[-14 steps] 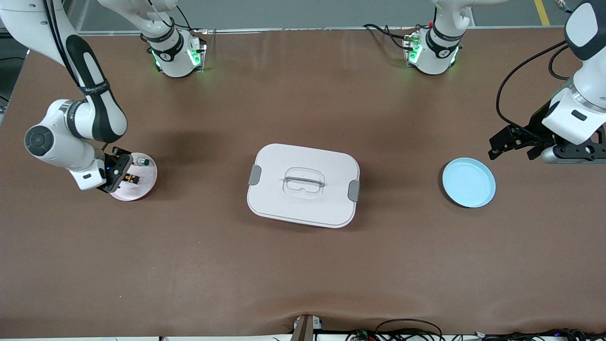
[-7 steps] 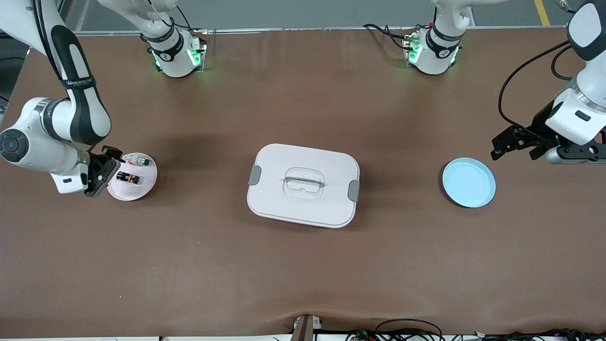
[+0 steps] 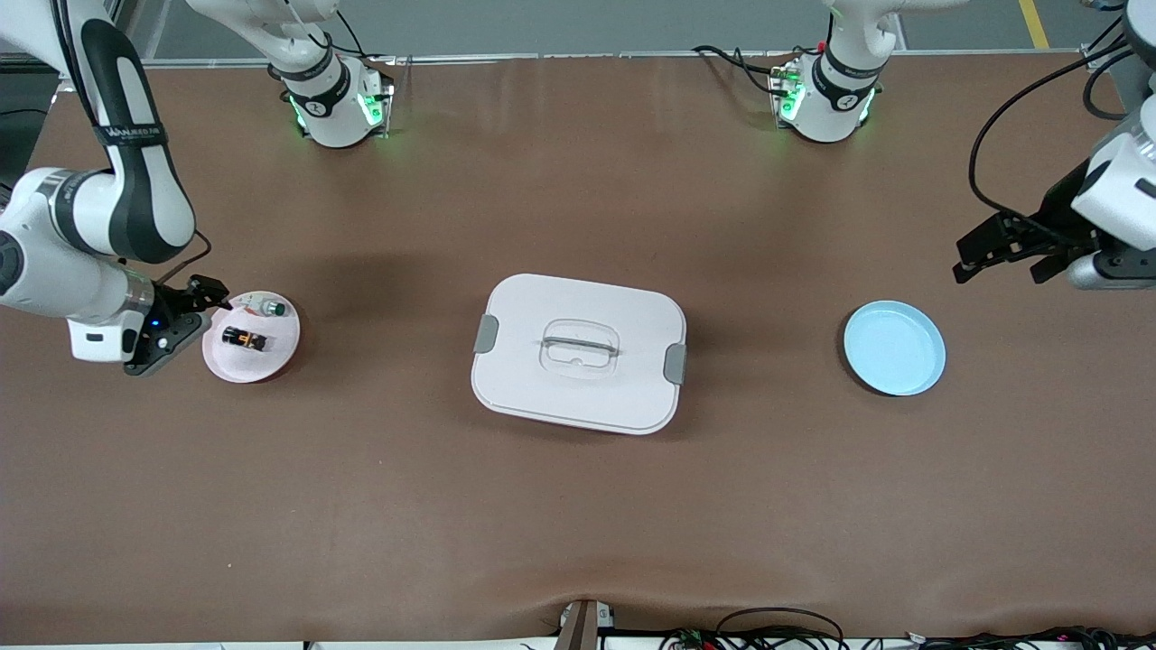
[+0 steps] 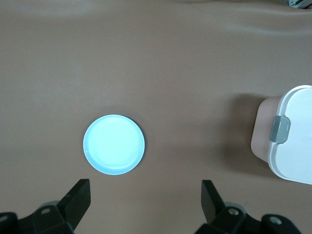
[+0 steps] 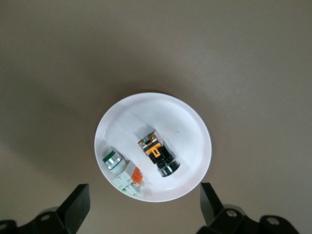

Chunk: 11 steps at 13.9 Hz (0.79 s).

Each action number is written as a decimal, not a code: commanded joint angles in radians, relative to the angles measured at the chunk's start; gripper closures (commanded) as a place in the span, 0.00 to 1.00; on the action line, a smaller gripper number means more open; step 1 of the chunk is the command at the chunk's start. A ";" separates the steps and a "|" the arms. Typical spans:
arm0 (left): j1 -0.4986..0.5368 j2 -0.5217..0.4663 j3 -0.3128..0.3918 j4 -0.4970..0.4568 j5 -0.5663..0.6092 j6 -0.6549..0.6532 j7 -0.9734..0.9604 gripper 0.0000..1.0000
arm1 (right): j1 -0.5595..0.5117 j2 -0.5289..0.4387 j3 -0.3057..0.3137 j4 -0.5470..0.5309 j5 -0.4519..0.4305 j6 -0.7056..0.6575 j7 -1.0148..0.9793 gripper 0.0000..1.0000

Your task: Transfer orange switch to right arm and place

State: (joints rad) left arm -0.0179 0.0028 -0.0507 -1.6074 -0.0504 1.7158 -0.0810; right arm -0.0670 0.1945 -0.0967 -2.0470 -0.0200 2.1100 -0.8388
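Observation:
The orange switch (image 3: 244, 338) (image 5: 157, 153), a small black block with an orange patch, lies on a small pale pink plate (image 3: 267, 363) (image 5: 165, 112). My right gripper (image 3: 193, 312) (image 5: 145, 200) hangs open and empty beside this plate, toward the right arm's end of the table. No finger touches the switch. My left gripper (image 3: 1002, 257) (image 4: 146, 195) is open and empty too, up over the table by the light blue plate (image 3: 894, 348) (image 4: 113, 145) at the left arm's end.
A white-silver part with a green cap (image 3: 266, 309) (image 5: 122, 173) shares the pink plate with the switch. A white lidded box (image 3: 578, 352) (image 4: 292, 141) with grey latches stands mid-table between both plates. Cables lie along the table's front edge.
My right gripper has drawn back off the pink plate toward the right arm's end, and the switch stays on the plate. My left gripper has drifted away from the blue plate toward the table's end.

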 commanded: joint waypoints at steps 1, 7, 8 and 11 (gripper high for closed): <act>-0.011 0.009 0.000 0.060 0.047 -0.056 0.001 0.00 | 0.009 -0.046 0.003 0.027 -0.006 -0.059 0.063 0.00; -0.019 0.020 -0.003 0.070 0.052 -0.076 -0.005 0.00 | 0.012 -0.090 0.005 0.114 -0.006 -0.217 0.252 0.00; -0.020 0.025 -0.003 0.070 0.052 -0.076 -0.008 0.00 | 0.012 -0.093 0.008 0.126 -0.006 -0.237 0.277 0.00; -0.019 0.084 -0.003 0.131 0.053 -0.076 -0.008 0.00 | 0.021 -0.112 0.008 0.145 -0.006 -0.269 0.390 0.00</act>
State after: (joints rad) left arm -0.0316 0.0364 -0.0521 -1.5551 -0.0227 1.6625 -0.0810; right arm -0.0558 0.1045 -0.0885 -1.9134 -0.0200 1.8648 -0.5273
